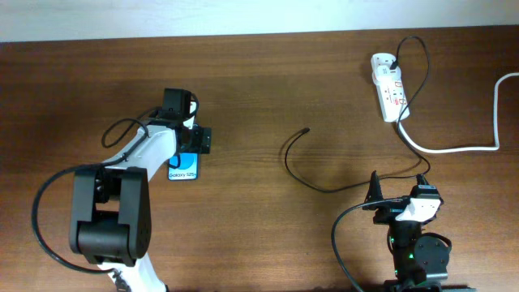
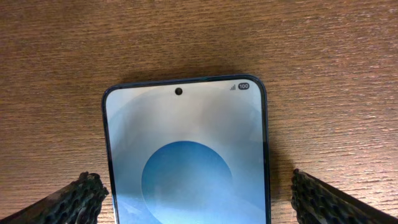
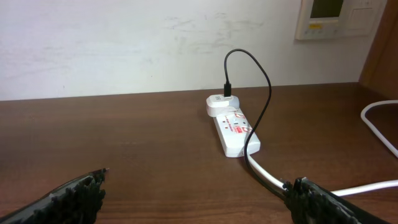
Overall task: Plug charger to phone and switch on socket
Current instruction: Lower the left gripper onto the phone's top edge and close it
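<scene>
Evidently the step in hand is securing the slim black-edged smartphone with the blue screen (image 2: 186, 124), which lies flat on the brown wooden table (image 1: 243, 81). The left gripper (image 2: 199, 186) straddles it with its fingers apart, 1 just beside each long edge. It should close evenly and leave the phone's bottom end free for the plug. The long thin black charger cable (image 3: 268, 87) has its small connector tip (image 1: 306, 130) lying loose well right of the phone. Farther right of the phone are the right gripper (image 3: 199, 186), jaws apart and empty, and the white power strip with red markings (image 3: 233, 130). Count: 1 phone, 1 cable, 1 strip, 1 thick white cord (image 1: 454, 148), 2 grippers.
</scene>
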You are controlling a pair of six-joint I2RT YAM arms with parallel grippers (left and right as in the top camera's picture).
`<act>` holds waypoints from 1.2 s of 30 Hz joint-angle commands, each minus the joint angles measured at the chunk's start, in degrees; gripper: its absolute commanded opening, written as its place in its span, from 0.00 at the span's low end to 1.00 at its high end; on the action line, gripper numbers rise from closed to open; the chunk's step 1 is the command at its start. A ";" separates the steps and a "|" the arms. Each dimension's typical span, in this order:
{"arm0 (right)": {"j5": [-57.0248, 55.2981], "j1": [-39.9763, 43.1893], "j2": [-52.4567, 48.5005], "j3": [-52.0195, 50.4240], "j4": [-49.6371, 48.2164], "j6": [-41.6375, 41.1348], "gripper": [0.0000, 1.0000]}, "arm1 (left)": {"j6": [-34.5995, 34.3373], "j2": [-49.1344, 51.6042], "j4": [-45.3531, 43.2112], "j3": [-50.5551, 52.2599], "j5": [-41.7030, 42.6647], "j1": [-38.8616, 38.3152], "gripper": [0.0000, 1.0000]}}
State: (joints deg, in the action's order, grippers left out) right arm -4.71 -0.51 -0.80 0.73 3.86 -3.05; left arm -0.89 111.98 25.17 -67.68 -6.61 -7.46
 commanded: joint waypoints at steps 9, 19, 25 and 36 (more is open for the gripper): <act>-0.50 0.20 0.44 -0.42 0.24 -0.44 0.98 | 0.68 6.25 8.94 3.19 5.55 3.13 0.99; -0.50 0.22 0.44 -0.42 0.24 -0.44 0.98 | -2.82 6.25 10.54 3.21 8.41 4.74 0.99; -0.50 0.22 0.44 -0.42 0.24 -0.44 0.98 | -2.93 6.25 10.69 3.21 8.81 4.74 0.99; -0.50 0.20 0.44 -0.42 0.24 -0.44 0.98 | -2.93 6.25 12.11 3.21 8.83 4.74 0.99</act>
State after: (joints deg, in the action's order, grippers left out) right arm -4.73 -0.51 -0.80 0.73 3.86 -3.03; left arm -1.50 112.40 33.52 -68.95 -0.84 -3.73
